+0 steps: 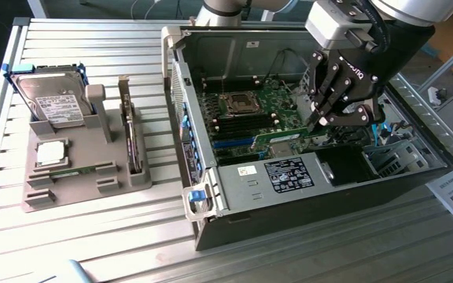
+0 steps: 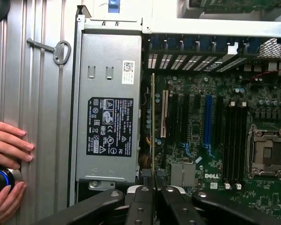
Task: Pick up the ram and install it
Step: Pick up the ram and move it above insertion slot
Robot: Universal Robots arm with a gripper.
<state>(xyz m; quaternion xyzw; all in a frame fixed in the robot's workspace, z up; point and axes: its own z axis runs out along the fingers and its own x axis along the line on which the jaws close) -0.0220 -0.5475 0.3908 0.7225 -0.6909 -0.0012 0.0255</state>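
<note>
We have the hand (image 1: 321, 122) down inside the case (image 1: 210, 41), narrow and pinching the ram (image 1: 285, 137) by 1 end. The fingers (image 2: 141, 201) grip its flat faces; we reckon that leaves the contact edge free and facing the motherboard (image 2: 192, 126). In the exterior view the ram hangs between 4 and 5 o'clock of the CPU socket (image 1: 240, 103), at 12 o'clock of the power supply (image 1: 289, 174). It runs parallel to the black DIMM slots (image 2: 234, 140), so alignment looks deliberate, but it is off to their side and not seated. The tray (image 1: 77, 186) on the table (image 1: 92, 247) holds the other parts.
</note>
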